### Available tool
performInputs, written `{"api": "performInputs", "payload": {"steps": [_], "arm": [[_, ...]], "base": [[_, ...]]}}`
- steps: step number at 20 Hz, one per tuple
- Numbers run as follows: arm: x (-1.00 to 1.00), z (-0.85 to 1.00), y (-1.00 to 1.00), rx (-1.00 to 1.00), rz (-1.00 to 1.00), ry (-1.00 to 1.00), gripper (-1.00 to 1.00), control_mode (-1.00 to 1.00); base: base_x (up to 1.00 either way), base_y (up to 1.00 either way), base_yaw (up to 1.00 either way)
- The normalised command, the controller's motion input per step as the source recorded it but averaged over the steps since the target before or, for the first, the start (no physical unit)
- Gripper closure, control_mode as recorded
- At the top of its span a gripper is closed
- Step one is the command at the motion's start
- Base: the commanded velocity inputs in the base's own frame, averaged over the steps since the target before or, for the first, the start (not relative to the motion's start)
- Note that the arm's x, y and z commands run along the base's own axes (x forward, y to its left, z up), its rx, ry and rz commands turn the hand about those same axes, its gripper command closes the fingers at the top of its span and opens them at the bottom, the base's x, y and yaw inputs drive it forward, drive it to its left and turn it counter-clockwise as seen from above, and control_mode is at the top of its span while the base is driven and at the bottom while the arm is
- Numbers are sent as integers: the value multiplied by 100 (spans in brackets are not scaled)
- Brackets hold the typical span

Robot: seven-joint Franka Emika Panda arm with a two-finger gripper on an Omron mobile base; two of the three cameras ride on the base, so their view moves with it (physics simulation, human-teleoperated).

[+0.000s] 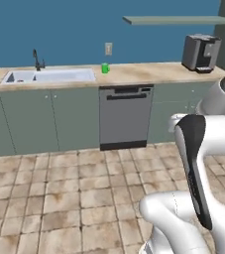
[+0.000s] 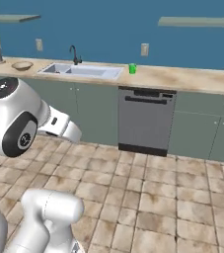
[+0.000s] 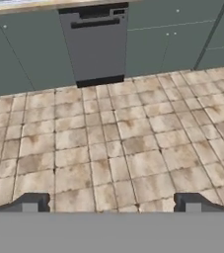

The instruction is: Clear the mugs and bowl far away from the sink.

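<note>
The gripper (image 3: 111, 205) points down at the tiled floor (image 3: 133, 148), and the task's things all sit far beyond the fingers, up on the counter (image 2: 182, 79) against the blue wall. In the hand view the two dark fingertips (image 3: 30, 202) stand wide apart at the bottom edge, as open as they go, with nothing between them and nothing touching them; bare floor tiles lie under and ahead of them, and past those the grey dishwasher (image 3: 96, 44) sits in the run of grey-green cabinets.

Going left to right along the counter in the right base view: one bowl (image 2: 22, 65) with a tan rim, lying to the left of the sink (image 2: 81, 70); then the sink itself, pale, with two basins and one slim black faucet (image 2: 74, 53) behind it; then one bright green mug (image 2: 132, 68), upright, just beside the sink's right edge and above the dishwasher. In the left base view one dark coffee machine (image 1: 201, 53) stands farther right, well apart from the mug.

Count: one bowl, one green mug, one sink, one faucet. A teal mug I cannot make out
</note>
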Motion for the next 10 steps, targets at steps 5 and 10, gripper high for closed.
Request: {"api": "performInputs", "payload": {"steps": [5, 10], "arm": [[0, 0, 0, 0, 0, 0, -100, 100], [0, 0, 0, 0, 0, 0, -100, 100]], "base": [[100, 9, -2], [100, -98, 7]]}}
